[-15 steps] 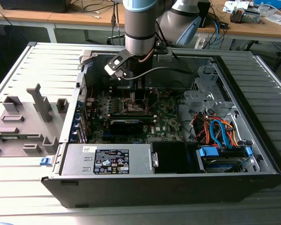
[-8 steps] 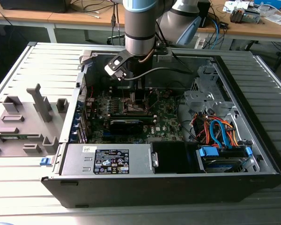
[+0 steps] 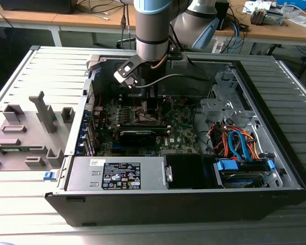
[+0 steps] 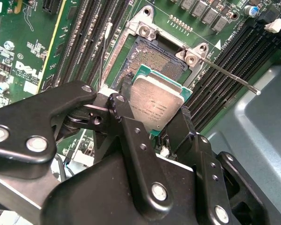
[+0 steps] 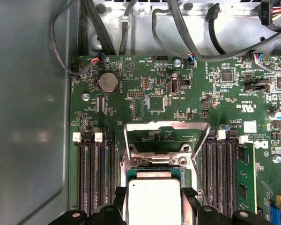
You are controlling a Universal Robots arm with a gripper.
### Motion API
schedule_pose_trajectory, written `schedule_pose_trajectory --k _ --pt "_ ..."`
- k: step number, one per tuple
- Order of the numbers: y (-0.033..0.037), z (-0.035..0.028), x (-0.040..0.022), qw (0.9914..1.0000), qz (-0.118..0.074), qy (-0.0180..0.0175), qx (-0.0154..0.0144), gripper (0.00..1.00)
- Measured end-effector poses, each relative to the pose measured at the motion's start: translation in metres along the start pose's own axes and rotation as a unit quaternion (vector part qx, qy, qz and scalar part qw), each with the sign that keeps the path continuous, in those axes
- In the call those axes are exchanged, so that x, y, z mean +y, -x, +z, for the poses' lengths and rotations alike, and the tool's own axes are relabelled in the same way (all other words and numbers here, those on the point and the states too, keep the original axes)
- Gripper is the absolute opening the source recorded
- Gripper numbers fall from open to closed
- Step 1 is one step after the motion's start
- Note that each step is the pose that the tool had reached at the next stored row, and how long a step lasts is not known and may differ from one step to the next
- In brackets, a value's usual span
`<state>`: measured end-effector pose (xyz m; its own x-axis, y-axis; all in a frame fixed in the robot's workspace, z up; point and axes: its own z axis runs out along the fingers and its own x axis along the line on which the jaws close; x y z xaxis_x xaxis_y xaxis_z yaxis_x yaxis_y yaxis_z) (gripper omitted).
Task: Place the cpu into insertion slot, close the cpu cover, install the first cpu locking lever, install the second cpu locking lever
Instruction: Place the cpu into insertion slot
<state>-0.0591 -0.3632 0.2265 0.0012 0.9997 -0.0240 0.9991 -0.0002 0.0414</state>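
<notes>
My gripper (image 4: 154, 112) is shut on the cpu (image 4: 157, 98), a small square chip with a silver top and a green edge, one black finger on each of two opposite sides. The chip hangs close over the insertion slot (image 4: 154, 58), whose brownish pin field still shows beyond it. In the first wrist view the cpu (image 5: 152, 199) sits between the fingertips (image 5: 119, 197), and the cpu cover (image 5: 166, 125) stands swung open behind the socket. Two thin locking levers (image 4: 234, 77) (image 4: 102, 56) stick out unlatched beside the socket. In the exterior view the gripper (image 3: 150, 109) reaches down into the open computer case.
Long black memory slots (image 4: 215, 89) flank the socket on both sides. Cables (image 5: 131, 28) run along the board's edge. A power supply (image 3: 117, 173) and a drive bay with orange and blue cables (image 3: 239, 145) fill the case front. A grey fixture (image 3: 30, 127) lies at the exterior view's left.
</notes>
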Motion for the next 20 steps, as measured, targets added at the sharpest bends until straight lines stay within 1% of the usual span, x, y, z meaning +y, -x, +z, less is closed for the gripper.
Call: schedule_pose_trajectory --k 20 --pt "-0.0001 0.0038 -0.0002 1.00000 0.000 0.0000 0.0000 0.55"
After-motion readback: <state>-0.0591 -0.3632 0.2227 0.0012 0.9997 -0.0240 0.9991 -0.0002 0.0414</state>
